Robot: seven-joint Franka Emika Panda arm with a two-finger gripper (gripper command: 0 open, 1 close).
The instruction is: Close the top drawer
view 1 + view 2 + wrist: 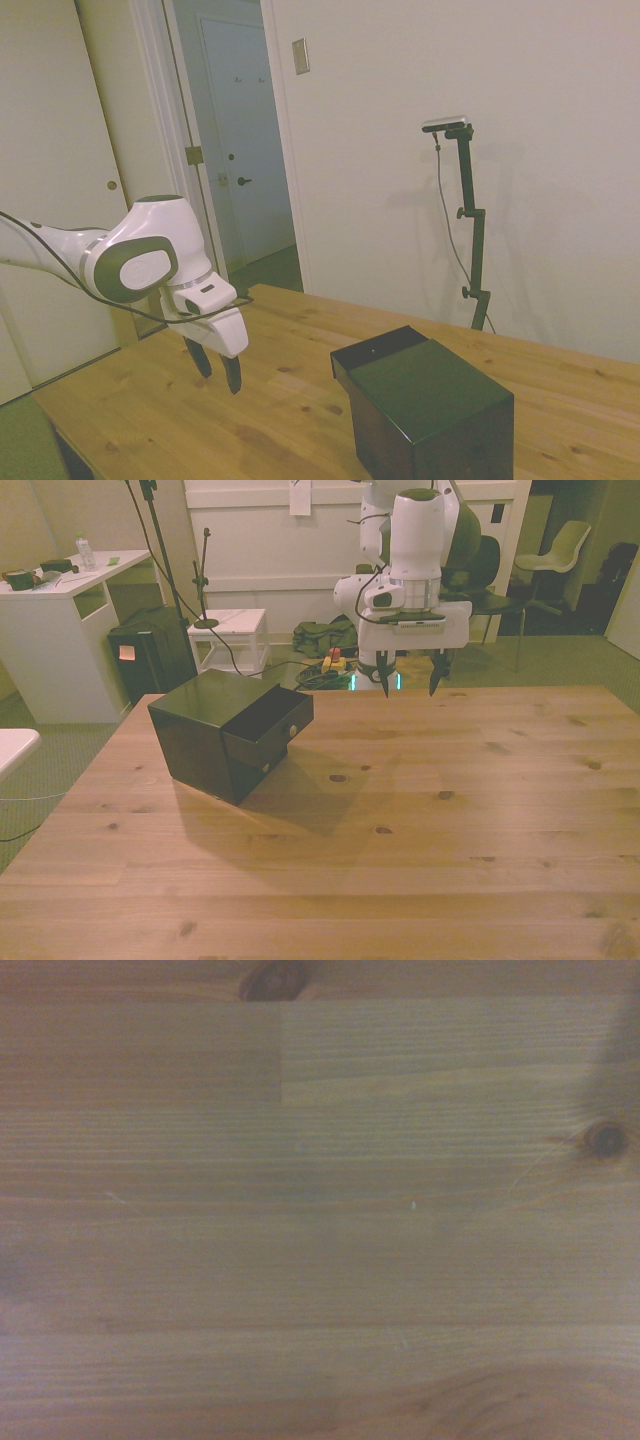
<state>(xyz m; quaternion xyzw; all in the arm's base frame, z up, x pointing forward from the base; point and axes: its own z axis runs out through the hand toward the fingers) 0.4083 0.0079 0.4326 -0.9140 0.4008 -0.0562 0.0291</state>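
While the top drawer [268,724] juts out of the black cabinet [200,735], the gripper [409,685] hangs apart from both, its fingers spread with nothing between them.

On the wooden counter [420,830] the cabinet stands toward the front view's left, its upper drawer pulled part-way out and showing a small pale knob on its face; a second knob sits on the front below. In the side view the gripper [219,370] hovers above the counter, fingers pointing down, well clear of the cabinet [425,410]. From the wrist, only bare planks with dark knots [605,1140] appear.
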